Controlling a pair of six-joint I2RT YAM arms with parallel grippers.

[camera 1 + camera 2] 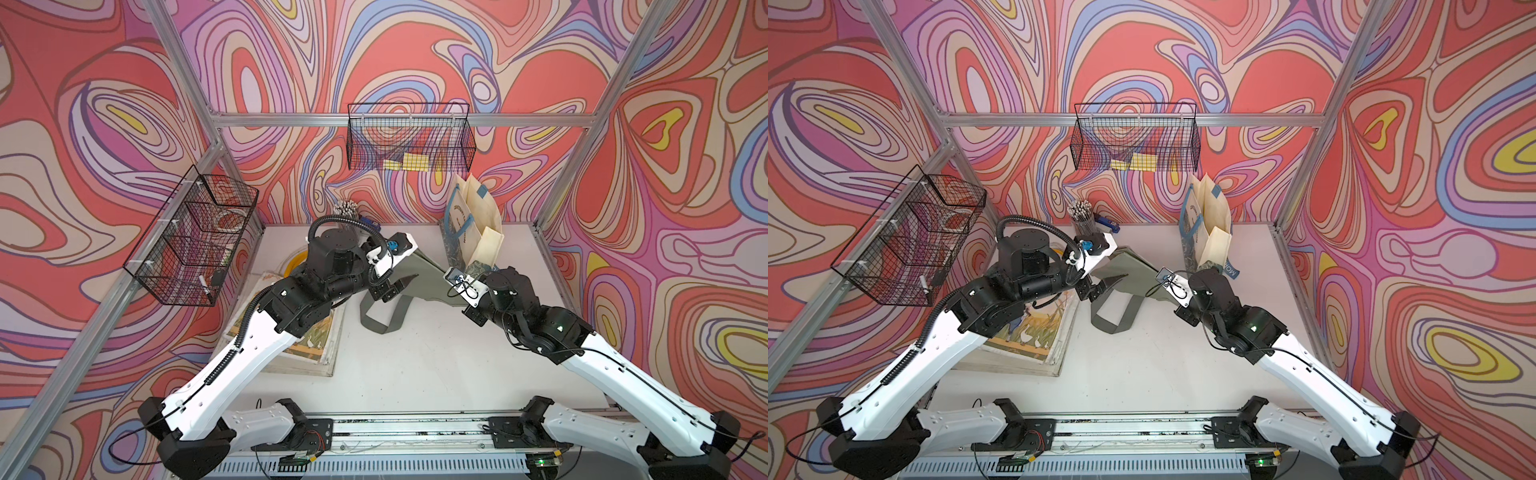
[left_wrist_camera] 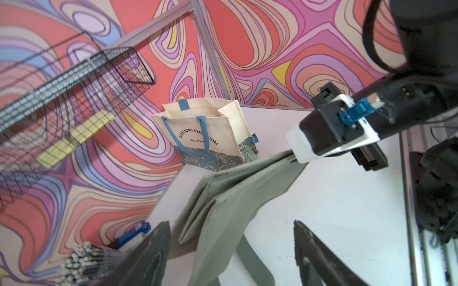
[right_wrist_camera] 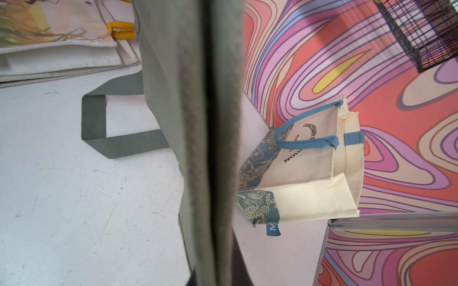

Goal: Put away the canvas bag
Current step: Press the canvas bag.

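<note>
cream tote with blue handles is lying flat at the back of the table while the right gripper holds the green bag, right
The cream tote stands upright, not flat, as the left wrist view shows. The rest holds: blue handles, back of the table, right gripper shut on the green bag.

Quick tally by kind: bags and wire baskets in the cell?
Bags: 3 (green bag, cream bag, printed bag)
Wire baskets: 2 (left-wall basket, back-wall basket)
Total: 5
</note>
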